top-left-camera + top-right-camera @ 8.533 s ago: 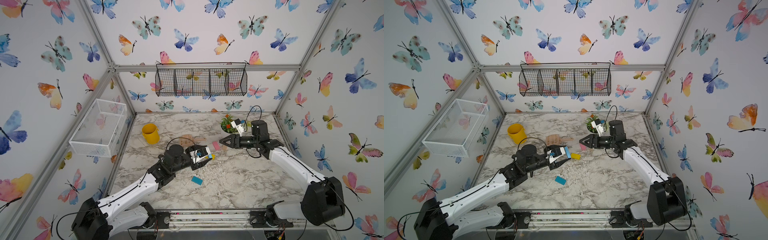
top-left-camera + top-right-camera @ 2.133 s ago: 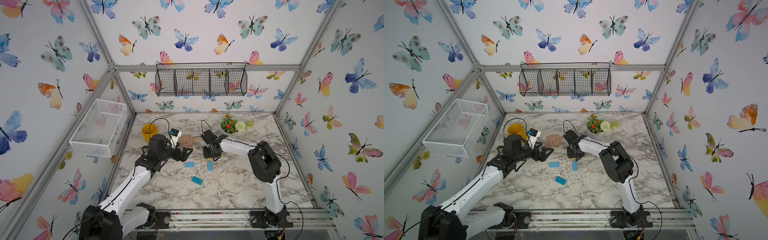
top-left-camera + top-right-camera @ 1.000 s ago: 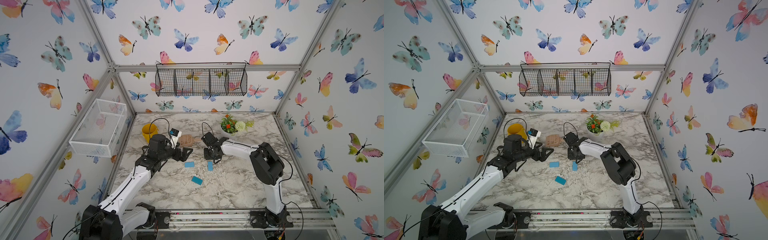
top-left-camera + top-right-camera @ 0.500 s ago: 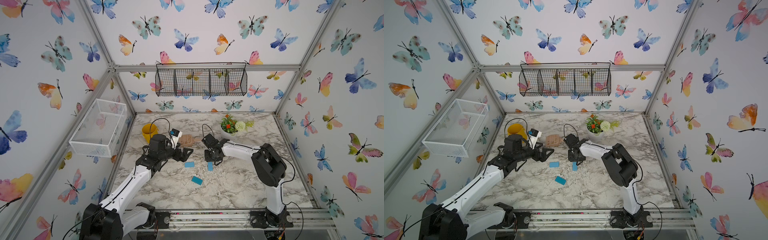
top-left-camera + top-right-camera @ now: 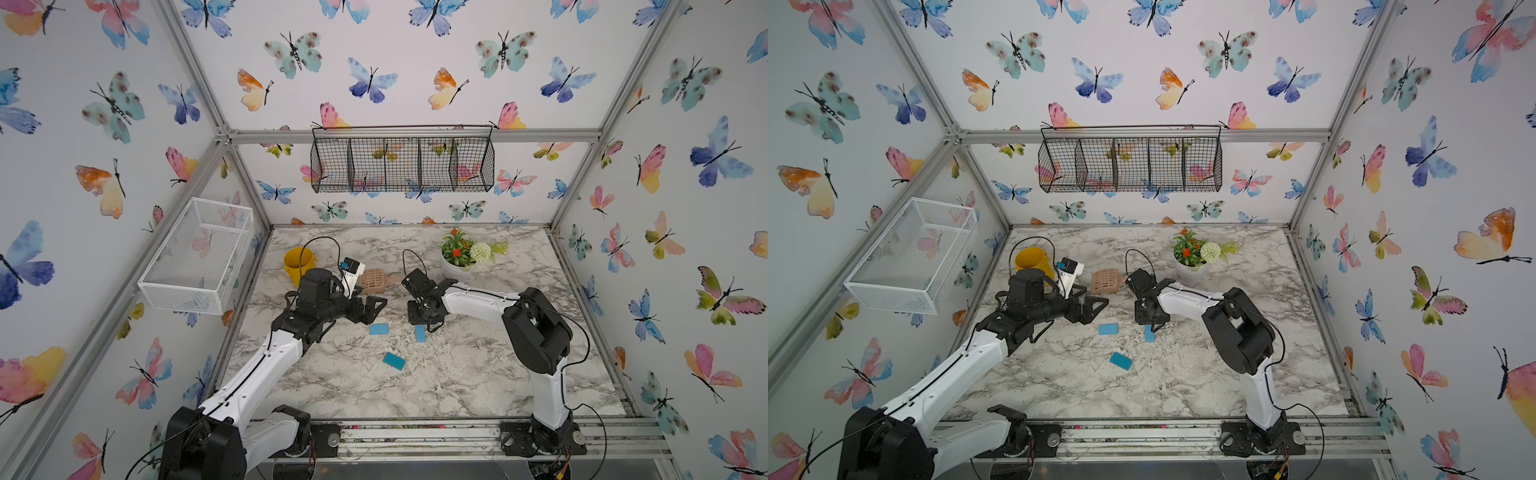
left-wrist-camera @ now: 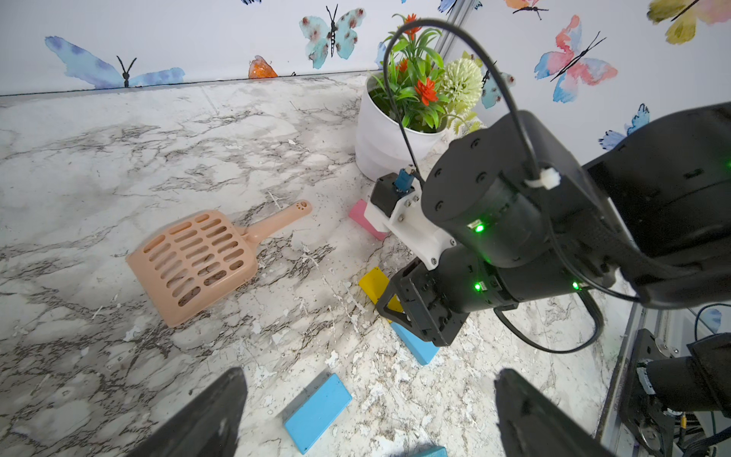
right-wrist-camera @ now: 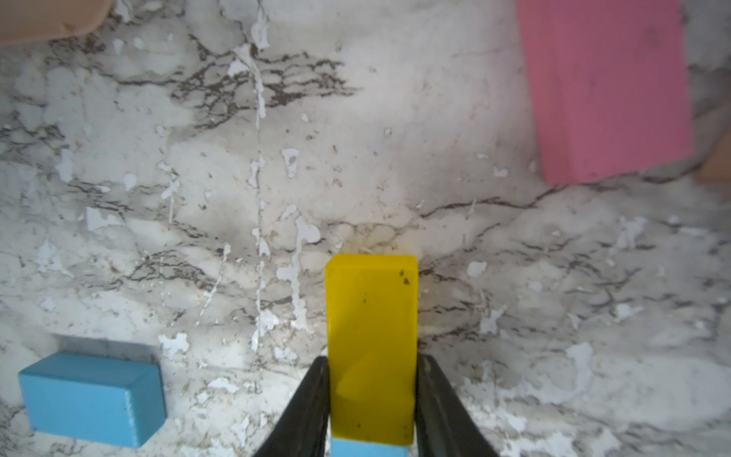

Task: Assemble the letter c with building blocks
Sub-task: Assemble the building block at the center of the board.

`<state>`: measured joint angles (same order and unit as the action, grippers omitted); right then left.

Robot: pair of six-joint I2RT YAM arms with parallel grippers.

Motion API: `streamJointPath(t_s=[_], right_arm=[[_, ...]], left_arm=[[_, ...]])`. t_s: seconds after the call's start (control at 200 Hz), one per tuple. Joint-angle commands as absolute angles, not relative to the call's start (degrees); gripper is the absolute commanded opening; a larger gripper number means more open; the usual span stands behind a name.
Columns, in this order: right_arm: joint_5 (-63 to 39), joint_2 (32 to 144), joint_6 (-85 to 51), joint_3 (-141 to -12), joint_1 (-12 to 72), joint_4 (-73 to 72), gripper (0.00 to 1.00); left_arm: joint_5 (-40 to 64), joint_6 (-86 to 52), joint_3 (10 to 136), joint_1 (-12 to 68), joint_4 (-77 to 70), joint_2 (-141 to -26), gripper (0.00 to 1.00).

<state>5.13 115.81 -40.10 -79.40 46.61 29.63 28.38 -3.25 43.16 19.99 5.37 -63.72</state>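
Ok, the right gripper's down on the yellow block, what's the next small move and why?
Probably open the right gripper and lift clear: the yellow block seems to lie flat on the table, end against a light blue block.

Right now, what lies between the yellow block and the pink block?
Nothing: only bare marble tabletop separates the yellow block from the pink block, shown in the right wrist view.

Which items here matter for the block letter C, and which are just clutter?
Job: flat yellow rectangular block, flat pink rectangular block, light blue block at the yellow's end, second light blue block, teal block.
Clutter: peach slotted plastic scoop, yellow cup, white potted plant, black wire wall basket, white mesh bin.
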Motion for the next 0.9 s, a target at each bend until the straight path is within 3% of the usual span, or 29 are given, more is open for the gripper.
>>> streamJointPath(t_s=[0.0, 0.676, 0.896], right_arm=[[5.6, 114.6, -41.1, -79.4, 47.1, 31.0, 0.38], [8.7, 113.6, -41.1, -80.6, 48.3, 33.5, 0.47], [10.3, 109.6, -39.9, -79.5, 48.3, 33.4, 0.47]], left_arm=[[29.7, -3.2, 43.4, 20.1, 4.5, -64.1, 0.98], [29.6, -3.2, 43.2, 20.1, 4.6, -63.7, 0.98], [24.9, -3.8, 43.2, 20.1, 5.0, -64.0, 0.98]])
